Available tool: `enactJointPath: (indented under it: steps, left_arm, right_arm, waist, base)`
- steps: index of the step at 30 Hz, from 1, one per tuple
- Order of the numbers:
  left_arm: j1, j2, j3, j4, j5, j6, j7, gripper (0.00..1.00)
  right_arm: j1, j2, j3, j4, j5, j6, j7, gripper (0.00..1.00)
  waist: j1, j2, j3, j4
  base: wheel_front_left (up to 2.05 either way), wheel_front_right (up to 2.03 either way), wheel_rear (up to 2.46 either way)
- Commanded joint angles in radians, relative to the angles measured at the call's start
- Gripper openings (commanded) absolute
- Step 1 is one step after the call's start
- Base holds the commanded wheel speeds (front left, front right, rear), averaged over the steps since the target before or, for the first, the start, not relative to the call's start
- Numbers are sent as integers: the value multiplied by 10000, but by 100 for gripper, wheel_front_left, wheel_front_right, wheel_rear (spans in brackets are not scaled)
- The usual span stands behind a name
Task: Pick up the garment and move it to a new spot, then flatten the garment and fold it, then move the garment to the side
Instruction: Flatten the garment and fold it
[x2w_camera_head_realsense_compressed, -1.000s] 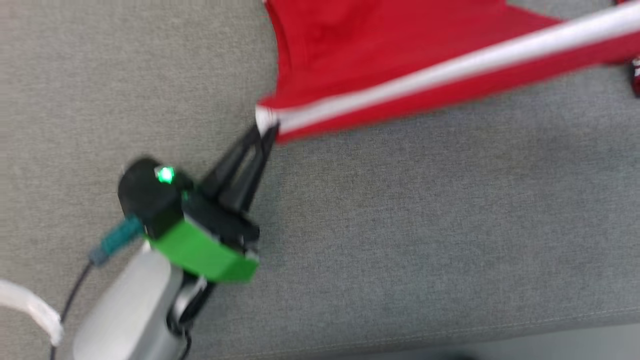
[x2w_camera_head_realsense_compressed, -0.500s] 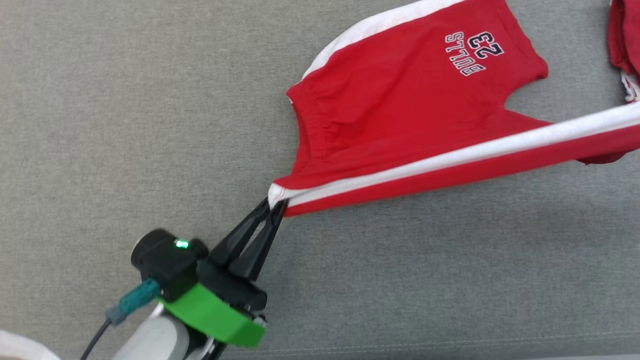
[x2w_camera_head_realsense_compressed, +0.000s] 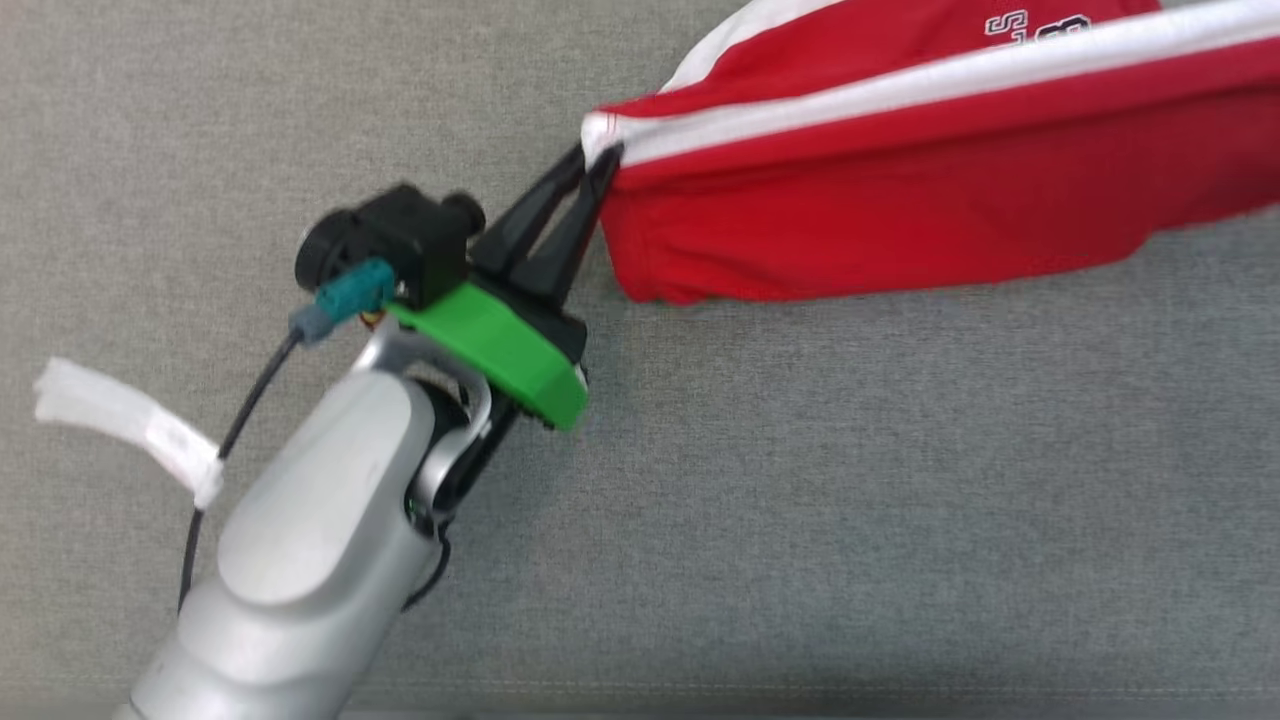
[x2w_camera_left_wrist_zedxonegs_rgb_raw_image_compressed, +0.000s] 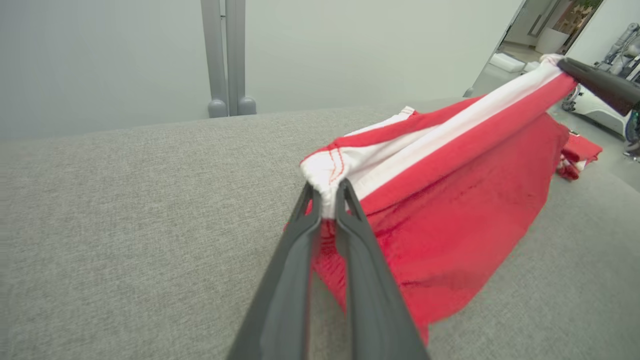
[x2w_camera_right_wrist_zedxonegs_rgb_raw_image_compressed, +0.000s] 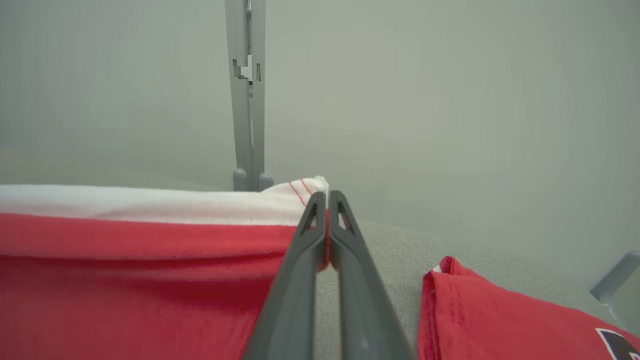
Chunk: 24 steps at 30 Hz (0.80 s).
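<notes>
Black left claw is clamped on one striped corner of the shorts; the far corner is pinched by the right claw. The shorts are stretched between them, draping to the grey cushion. Both ends should be lowered level, tension even.

A grey woven cushion surface spreads wide, a faint seam along its near edge. Beyond its far edge a grey double post stands against a pale wall. Another folded red cloth lies on the cushion at the right
</notes>
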Motion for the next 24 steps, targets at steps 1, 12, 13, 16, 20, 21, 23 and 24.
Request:
enactJointPath:
  steps: [1, 12, 13, 16, 20, 21, 23, 24]
  left_arm:
    - [-456, 37, 134, 363, 79, 75, -7, 0]
    - [-2364, -668, -41, 2728, 303, 23, 127, 0]
    - [-2434, -719, -63, 2830, 281, -24, 56, 0]
    - [-2585, -874, -170, 3177, 172, -175, -219, 85]
    - [-2522, -1044, -294, 3468, 231, -262, -895, 100]
    - [-2446, -1057, -313, 3522, 287, -242, -1057, 100]
    - [-2202, -1030, -328, 3551, 441, -98, -1445, 100]
    - [-2055, -955, -346, 3509, 596, 19, -1630, 100]
  right_arm:
    - [-524, -218, 251, 387, 56, -45, 101, 0]
    - [-3993, -784, 2694, 2967, 263, -44, 323, 0]
    - [-4172, -782, 2873, 3149, 280, -44, 313, 0]
    - [-4671, -799, 3413, 3793, 356, -42, 267, 63]
    - [-4818, -715, 3743, 4330, 477, -33, 43, 100]
    - [-4759, -709, 3772, 4404, 517, -33, 0, 100]
    - [-4478, -661, 3774, 4511, 656, -33, -46, 100]
    - [-4296, -612, 3745, 4514, 764, -33, -83, 100]
  waist:
    - [0, 0, 356, 217]
    - [0, 0, 1220, 653]
    - [0, 0, 1249, 682]
    - [0, 0, 1264, 751]
    - [0, 0, 1023, 786]
    - [0, 0, 938, 778]
    - [0, 0, 709, 748]
    - [0, 0, 569, 718]
  base:
    - [0, 0, 0]
    - [0, 0, 0]
    - [0, 0, 0]
    - [0, 0, 0]
    - [0, 0, 0]
    - [0, 0, 0]
    - [0, 0, 0]
    - [0, 0, 0]
